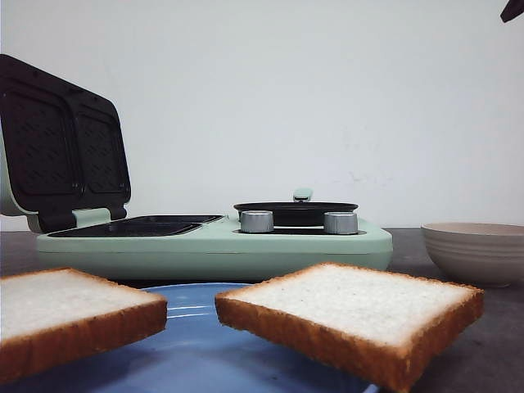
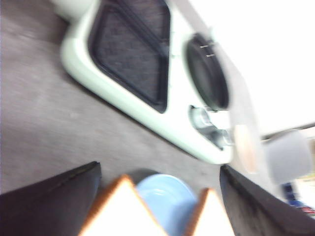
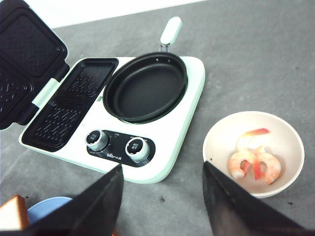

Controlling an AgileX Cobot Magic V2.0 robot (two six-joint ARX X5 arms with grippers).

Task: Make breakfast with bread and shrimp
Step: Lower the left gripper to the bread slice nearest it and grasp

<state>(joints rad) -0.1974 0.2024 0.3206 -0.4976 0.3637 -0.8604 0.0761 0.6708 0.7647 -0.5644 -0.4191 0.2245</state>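
Small print sits under the knobs point(image 3: 117, 144) of the green cooker point(image 3: 182, 118) but is too tiny to read. Both slices of bread point(image 1: 352, 315) lie on the blue plate point(image 1: 192, 348) at the front view's bottom. The left end effector point(image 2: 162, 196) and right end effector point(image 3: 162, 196) hang above the surface point(image 3: 256, 54), fingers apart, holding nothing.

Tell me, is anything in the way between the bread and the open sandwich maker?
Nothing visible is. Both bread slices lie on the blue plate, with bare table up to the green breakfast maker. Its lid is up, and the grill wells look empty.
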